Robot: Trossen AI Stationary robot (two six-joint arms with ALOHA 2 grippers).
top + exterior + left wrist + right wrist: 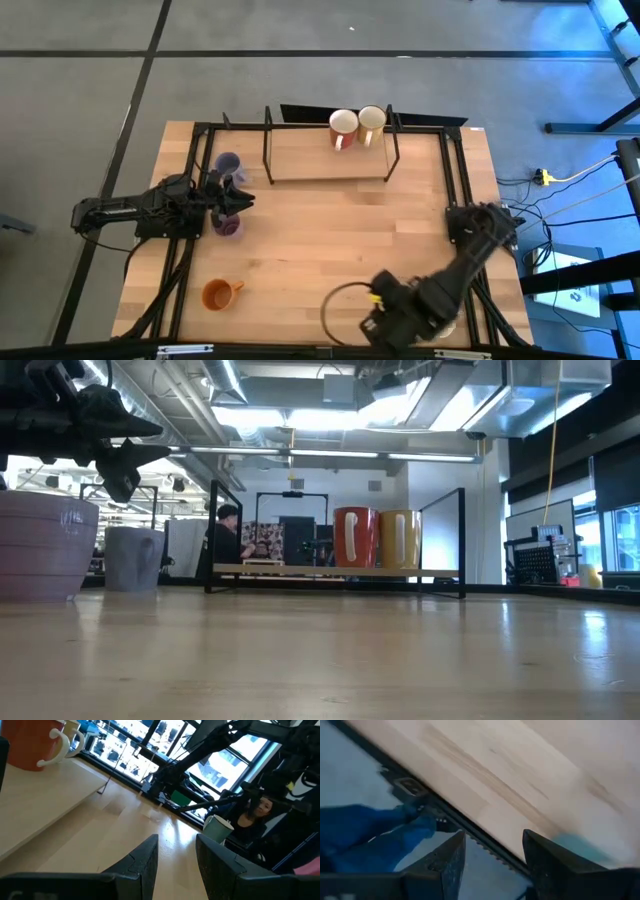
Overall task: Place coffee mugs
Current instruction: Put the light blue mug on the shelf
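The left arm reaches in level from the bench's (330, 240) left edge, its left gripper (240, 200) poised above and between two lavender mugs, the far lavender mug (228, 164) toward the rack and the near lavender mug (228, 224) just under the wrist; the jaws stand parted with nothing between them, the wrist view showing bare wood in the gap. The right arm folds back along the bench's right side, elbow high, its right gripper (385, 318) hanging over the front edge; its jaws are likewise apart and empty above the edge of the wood.

The bench is pale, planked timber with a smooth satin grain, framed by thin black metal tubing. A low wooden shelf (330, 165) on black wire legs sits at the back; on it two glossy ceramic mugs stand upright, just beside each other, the red mug with white interior (343, 128) and a mustard-yellow mug (371, 123), both cylindrical with looped handles. An orange mug (219, 294) rests alone near the front left, handle pointing right. A person (226, 540) sits in the room behind.
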